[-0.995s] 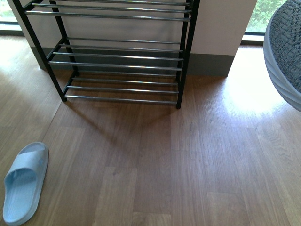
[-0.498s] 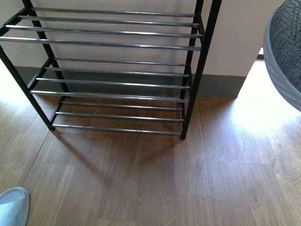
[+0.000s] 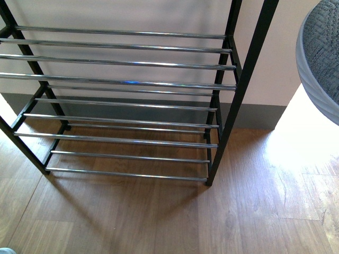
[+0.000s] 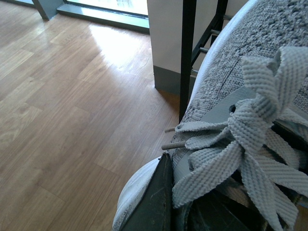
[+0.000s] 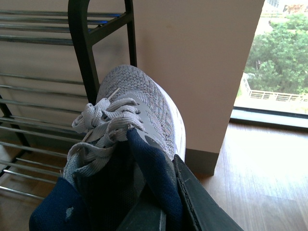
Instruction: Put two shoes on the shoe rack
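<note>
Showing mottled grey weave on the knit lace-up sneaker (image 5: 154, 106), running white along its sole and dark navy inside; gleaming chrome on the black-framed metal rod shoe rack (image 3: 246, 84); glowing brown wood-grain across the plank floor (image 3: 159, 222).

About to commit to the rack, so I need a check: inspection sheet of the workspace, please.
Surface: wood-plank floor, sunlit patch at right.
Job's things: shoe rack, visible chrome-rod shelves hold no shoes; first grey knit sneaker held by left gripper; second grey knit sneaker held by right gripper; pale blue sliver at front view's corner, unidentifiable.
Clutter: nothing seen.
Grippers: left gripper shut on first sneaker; right gripper shut on second sneaker's navy collar.
Cables: nothing seen.
Surroundings: wall, grey skirting, window with trees outside.
</note>
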Robot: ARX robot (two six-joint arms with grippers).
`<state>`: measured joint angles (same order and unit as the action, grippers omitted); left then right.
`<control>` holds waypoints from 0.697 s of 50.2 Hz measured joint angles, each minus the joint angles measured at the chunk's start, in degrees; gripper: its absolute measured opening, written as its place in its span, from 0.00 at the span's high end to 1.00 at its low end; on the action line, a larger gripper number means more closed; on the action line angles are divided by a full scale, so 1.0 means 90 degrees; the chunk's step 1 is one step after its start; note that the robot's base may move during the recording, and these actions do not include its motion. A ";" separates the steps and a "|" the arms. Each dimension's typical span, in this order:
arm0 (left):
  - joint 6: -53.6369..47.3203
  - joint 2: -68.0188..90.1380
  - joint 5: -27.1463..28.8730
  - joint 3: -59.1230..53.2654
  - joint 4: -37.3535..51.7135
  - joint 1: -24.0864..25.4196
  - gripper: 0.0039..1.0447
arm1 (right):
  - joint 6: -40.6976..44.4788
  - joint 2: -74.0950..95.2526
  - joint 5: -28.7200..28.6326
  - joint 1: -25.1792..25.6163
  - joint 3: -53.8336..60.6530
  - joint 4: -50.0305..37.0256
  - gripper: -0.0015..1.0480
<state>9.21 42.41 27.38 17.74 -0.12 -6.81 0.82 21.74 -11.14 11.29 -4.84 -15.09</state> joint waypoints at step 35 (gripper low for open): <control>0.0000 0.0000 0.0000 -0.0012 0.0000 0.0002 0.99 | -0.0002 0.0002 -0.0002 -0.0002 0.0012 0.0000 0.99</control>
<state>9.21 42.41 27.38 17.63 -0.12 -6.79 0.80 21.76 -11.16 11.27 -4.73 -15.09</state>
